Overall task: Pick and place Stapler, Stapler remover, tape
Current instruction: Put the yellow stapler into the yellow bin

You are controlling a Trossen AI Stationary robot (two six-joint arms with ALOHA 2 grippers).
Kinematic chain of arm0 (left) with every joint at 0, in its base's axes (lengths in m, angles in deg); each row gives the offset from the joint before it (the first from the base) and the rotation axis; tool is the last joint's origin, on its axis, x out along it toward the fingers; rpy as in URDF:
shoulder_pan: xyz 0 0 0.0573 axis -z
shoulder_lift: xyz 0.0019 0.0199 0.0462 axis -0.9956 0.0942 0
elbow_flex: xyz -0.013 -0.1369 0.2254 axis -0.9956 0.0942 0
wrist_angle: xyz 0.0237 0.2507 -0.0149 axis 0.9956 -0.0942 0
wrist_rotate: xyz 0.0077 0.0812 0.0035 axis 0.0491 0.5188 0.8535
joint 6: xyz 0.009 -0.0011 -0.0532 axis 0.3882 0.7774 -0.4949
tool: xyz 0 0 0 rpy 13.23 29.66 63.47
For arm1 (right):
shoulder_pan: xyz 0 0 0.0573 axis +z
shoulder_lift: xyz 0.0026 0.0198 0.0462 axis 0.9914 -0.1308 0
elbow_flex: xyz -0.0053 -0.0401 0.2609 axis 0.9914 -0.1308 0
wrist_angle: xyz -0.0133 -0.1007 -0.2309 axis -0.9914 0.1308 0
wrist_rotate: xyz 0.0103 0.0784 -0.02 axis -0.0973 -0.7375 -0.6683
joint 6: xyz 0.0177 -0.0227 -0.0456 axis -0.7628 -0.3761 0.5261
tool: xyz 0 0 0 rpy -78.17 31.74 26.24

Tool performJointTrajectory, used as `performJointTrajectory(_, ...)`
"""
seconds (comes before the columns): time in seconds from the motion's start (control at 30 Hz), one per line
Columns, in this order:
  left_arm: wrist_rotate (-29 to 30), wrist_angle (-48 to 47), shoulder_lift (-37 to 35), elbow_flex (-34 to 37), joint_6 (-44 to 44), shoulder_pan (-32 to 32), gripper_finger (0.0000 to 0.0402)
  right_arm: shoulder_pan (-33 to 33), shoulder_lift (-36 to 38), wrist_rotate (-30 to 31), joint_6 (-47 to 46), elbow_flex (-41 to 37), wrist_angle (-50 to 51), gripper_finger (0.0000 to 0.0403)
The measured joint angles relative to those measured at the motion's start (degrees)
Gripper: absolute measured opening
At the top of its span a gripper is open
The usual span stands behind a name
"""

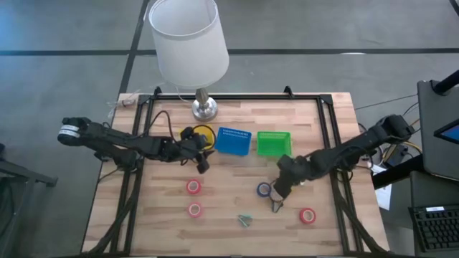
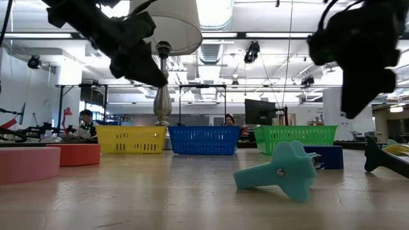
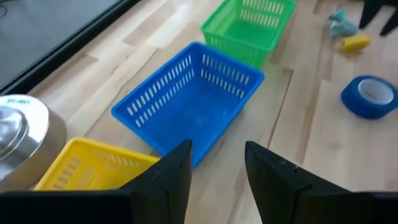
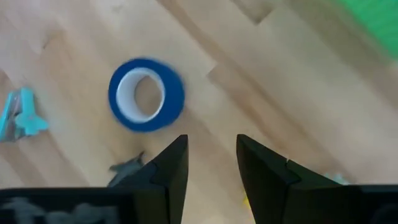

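Observation:
A blue tape roll lies flat on the wooden table, and my right gripper hangs open just beside and above it, pointing steeply down. In the right wrist view the blue tape roll lies ahead of the open fingers. Three red tape rolls lie flat nearby. The teal stapler remover lies near the front edge. A dark thing that looks like a stapler remover lies under my right gripper. My left gripper is open and holds nothing, raised near the yellow basket.
Yellow, blue and green baskets stand in a row at the far middle. A lamp with a white shade stands behind them. A small yellow piece and another teal bit lie past the blue tape.

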Motion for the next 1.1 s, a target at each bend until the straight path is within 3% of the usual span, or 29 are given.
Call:
performJointTrajectory(0.43, 0.0, 5.4, 0.0, 0.0, 4.8, -0.1, 0.0151, 7.8, -2.8, 2.1, -19.7, -0.1, 4.3, 0.0123)
performJointTrajectory(1.1, 0.0, 10.9, 0.0, 0.0, 11.9, -0.2, 0.0151, 8.0, -6.5, -3.1, -27.9, -0.1, 7.3, 0.0123)
